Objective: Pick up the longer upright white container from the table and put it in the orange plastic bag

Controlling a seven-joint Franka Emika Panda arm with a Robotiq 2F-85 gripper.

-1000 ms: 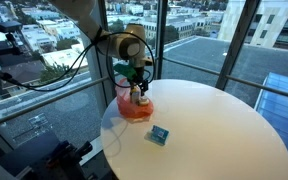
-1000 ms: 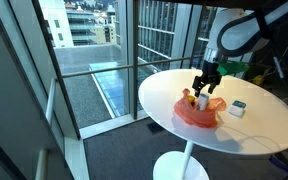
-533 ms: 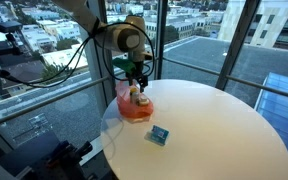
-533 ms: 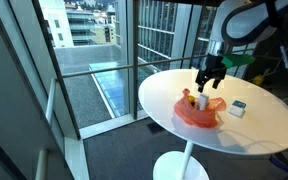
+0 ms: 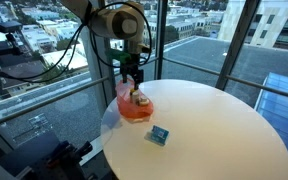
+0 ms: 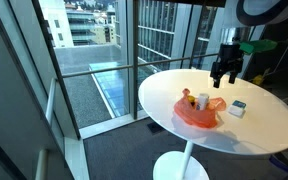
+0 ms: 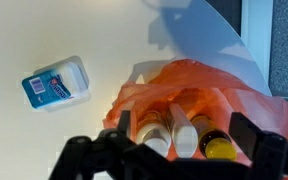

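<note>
The orange plastic bag [image 7: 199, 85] lies open on the round white table [image 5: 214, 125]. It shows in both exterior views [image 5: 134, 108] [image 6: 198, 112]. Inside it the wrist view shows a longer white container [image 7: 182, 132], a shorter white container [image 7: 152, 132] and a dark bottle with a yellow cap [image 7: 216, 142]. My gripper [image 7: 179, 150] is open and empty, raised above the bag. It shows in both exterior views [image 5: 134, 78] [image 6: 224, 75].
A small blue and white box [image 5: 159, 135] [image 6: 238, 108] [image 7: 56, 82] lies on the table beside the bag. Glass walls and window frames stand close behind the table edge.
My gripper has risen up and sideways away from the bag, open and empty. The containers stay in the bag.
</note>
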